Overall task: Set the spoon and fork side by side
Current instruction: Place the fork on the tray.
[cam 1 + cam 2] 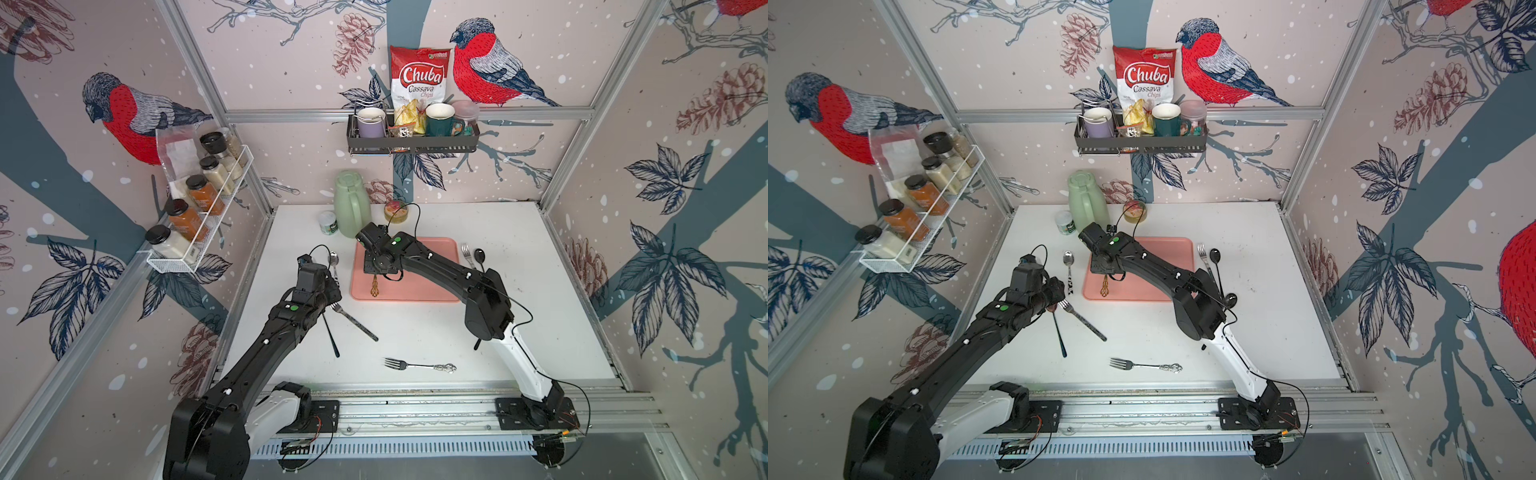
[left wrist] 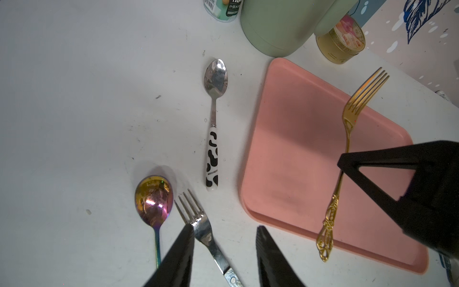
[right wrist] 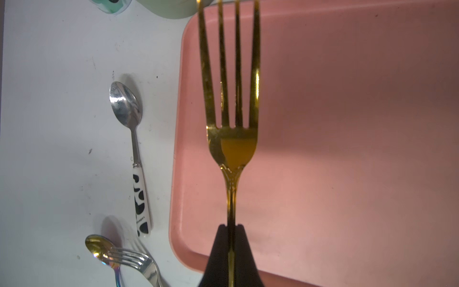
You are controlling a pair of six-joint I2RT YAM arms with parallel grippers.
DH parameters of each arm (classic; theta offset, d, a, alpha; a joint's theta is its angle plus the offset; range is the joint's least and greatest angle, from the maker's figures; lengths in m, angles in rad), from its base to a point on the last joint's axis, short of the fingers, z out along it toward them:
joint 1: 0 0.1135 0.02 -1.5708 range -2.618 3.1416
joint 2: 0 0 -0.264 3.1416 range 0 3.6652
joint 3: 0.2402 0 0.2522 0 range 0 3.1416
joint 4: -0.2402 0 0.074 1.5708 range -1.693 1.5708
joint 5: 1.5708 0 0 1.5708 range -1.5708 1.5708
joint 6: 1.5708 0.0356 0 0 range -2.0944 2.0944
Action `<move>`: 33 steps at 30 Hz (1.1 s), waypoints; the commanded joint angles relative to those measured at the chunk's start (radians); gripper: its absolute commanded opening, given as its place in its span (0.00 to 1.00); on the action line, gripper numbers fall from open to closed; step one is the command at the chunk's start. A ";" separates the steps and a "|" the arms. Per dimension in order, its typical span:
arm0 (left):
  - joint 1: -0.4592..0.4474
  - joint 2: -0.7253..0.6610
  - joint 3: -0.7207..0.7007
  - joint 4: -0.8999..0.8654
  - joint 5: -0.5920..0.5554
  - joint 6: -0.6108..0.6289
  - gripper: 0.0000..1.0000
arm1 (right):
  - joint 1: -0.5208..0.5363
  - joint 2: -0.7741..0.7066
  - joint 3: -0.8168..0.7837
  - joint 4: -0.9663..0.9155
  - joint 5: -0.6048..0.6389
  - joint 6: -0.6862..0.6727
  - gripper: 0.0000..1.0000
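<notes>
right claw — clamps gold fork over tray | left claw — parted, low

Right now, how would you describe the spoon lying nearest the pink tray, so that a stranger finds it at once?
Find the pink tray on the white table. On the table beside its edge on the left arm's side lies a spoon, bowl toward the green jug. Its white handle with black cow-like patches sets it apart from the rainbow-tinted spoon and plain steel fork nearby.
</notes>
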 commanded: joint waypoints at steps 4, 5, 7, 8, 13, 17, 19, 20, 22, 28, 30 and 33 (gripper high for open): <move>-0.009 0.020 -0.012 0.058 0.032 -0.010 0.43 | -0.011 0.081 0.022 0.041 -0.014 0.070 0.01; -0.016 0.026 -0.011 0.059 0.032 -0.004 0.43 | -0.015 0.095 0.023 0.055 -0.020 0.068 0.01; -0.046 0.038 -0.001 0.048 0.008 0.008 0.43 | -0.028 0.126 0.039 0.070 -0.035 0.068 0.01; -0.068 0.045 0.006 0.044 -0.014 0.012 0.43 | -0.036 0.145 0.054 0.061 -0.045 0.074 0.01; -0.121 0.076 0.020 0.063 -0.035 0.018 0.43 | -0.047 0.152 0.058 0.061 -0.076 0.059 0.09; -0.148 0.120 0.048 0.062 -0.029 0.039 0.44 | -0.064 0.099 0.045 0.049 -0.126 0.019 0.42; -0.161 0.145 0.065 0.057 -0.032 0.049 0.45 | -0.076 0.038 0.002 0.053 -0.131 0.003 0.51; -0.168 0.160 0.075 0.056 -0.029 0.055 0.45 | -0.082 0.005 -0.028 0.059 -0.132 -0.001 0.54; -0.191 0.199 0.102 0.045 -0.037 0.078 0.46 | -0.098 -0.082 -0.109 0.083 -0.139 -0.008 0.57; -0.245 0.403 0.232 0.032 -0.036 0.195 0.50 | -0.146 -0.373 -0.453 0.211 -0.131 -0.031 0.60; -0.246 0.470 0.284 0.023 -0.047 0.214 0.50 | -0.163 -0.471 -0.573 0.241 -0.121 -0.037 0.60; -0.246 0.563 0.350 0.015 -0.054 0.237 0.50 | -0.185 -0.599 -0.736 0.274 -0.115 -0.046 0.59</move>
